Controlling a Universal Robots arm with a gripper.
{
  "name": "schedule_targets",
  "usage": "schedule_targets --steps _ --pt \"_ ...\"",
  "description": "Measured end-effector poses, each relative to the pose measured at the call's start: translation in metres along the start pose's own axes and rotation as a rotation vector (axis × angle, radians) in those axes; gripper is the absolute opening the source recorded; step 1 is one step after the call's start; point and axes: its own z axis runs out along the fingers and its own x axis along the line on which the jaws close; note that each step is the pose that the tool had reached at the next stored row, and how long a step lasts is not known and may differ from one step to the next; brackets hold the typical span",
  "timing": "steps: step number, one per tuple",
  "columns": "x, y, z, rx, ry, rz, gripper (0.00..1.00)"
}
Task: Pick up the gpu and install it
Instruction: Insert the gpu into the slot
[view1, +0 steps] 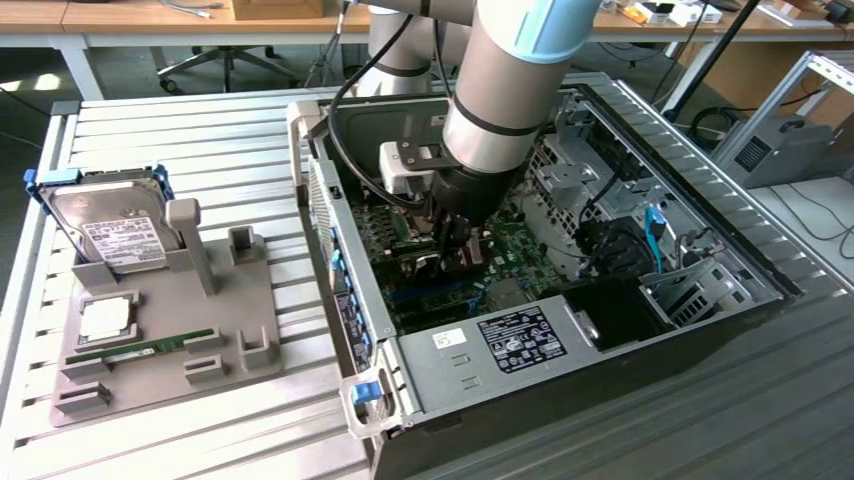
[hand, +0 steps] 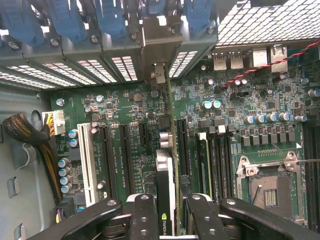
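Table (view1: 174, 130): slatted metal bench; open PC case (view1: 441, 350) lies on its side at ctr-right of the exterior view.

Arm (view1: 514, 80): comes down from the far side into the case, wrist approx. vertical over the mobo (hand: 125, 100).

Fixture (view1: 160, 340): grey tray on the exterior view's left, well apart from the case. It holds a hard drive (view1: 114, 225) at the far end, a CPU (view1: 104, 318) mid, and a RAM stick (view1: 140, 347) nearer. No card on it.

Gpu (hand: 165, 165): inside the case, edge-on to the wrist cam, standing perpendicular to the mobo. It runs between the black exp. slots, with its far end toward the rear bracket openings under the blue clips (hand: 110, 20).

Gripper (hand: 167, 210): fingers (hand: 142, 215) closed onto the gpu from both sides, clamped on the near end of the card by the logo. Jaws part-way in, card thickness between them.

Progress (my read): pick-up done, card carried into the case and lined up w/ a slot. Can't tell if the edge connector is fully seated; contact at the slot is hidden by the card itself. Insert appears in hand, not confirmed. Release not yet done. Bracket end looks near its opening; fit unclear.
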Motion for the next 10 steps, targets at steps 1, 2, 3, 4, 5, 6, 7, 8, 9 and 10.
schedule_targets --steps 1,2,3,4,5,6,7,8,9,10 --pt "0.0 0.0 0.0002 0.0 0.0 -0.001 0.27" --pt "0.0 0.0002 0.0002 -0.0001 0.0001 -0.001 0.27" --pt "0.0 0.0003 0.0004 -0.0001 0.0001 -0.003 0.27" --pt "0.0 0.0003 0.0005 -0.0001 0.0 -0.004 0.27" --pt "0.0 0.0004 0.0005 -0.0001 0.0001 -0.004 0.27" --pt "0.0 0.0004 0.0005 -0.0001 0.0001 -0.005 0.27" --pt "0.0001 0.0005 0.0006 -0.0002 0.0002 -0.007 0.27" --pt "0.0001 0.0005 0.0008 -0.0003 0.0002 -0.008 0.27" --pt "0.0001 0.0005 0.0008 -0.0003 0.0002 -0.009 0.27" --pt "0.0001 0.0005 0.001 -0.0003 0.0002 -0.01 0.27"
